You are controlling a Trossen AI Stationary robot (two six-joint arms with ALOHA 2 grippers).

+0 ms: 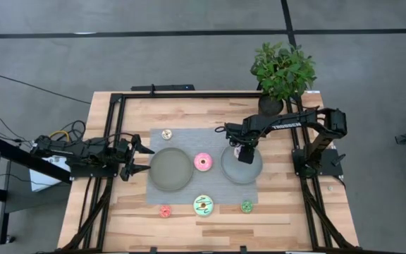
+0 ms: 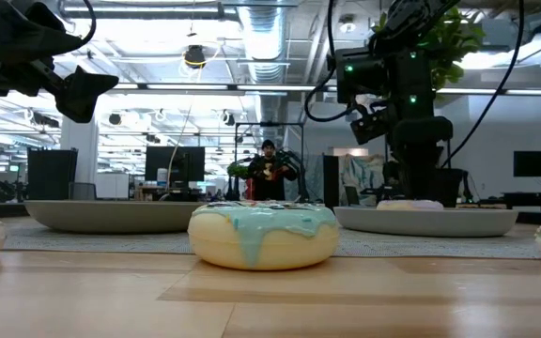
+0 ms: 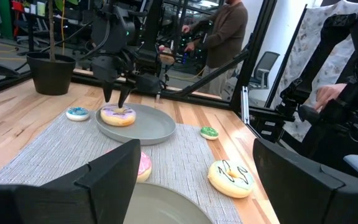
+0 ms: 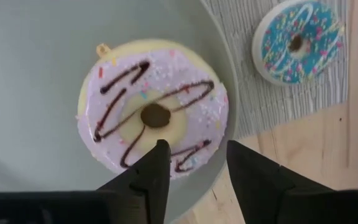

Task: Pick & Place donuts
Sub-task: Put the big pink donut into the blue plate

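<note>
One blue donut (image 4: pixel 298 41) behind right tool (image 4: pixel 194 163)

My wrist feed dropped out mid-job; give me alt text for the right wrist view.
A lilac-iced ring donut with chocolate drizzle and sprinkles lies on a grey round plate, directly beyond the right gripper, whose dark fingers stand parted and clear of it. A small blue-iced donut lies on the grey woven mat beside the plate.

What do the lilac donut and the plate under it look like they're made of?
Lilac donut: probably soft foam or rubbery plastic, matte, with painted-looking chocolate drizzle and sprinkles and a small loop at its edge. Grey plate: smooth, evenly coloured, slightly satin, likely plastic or glazed ceramic; can't tell which.
</note>
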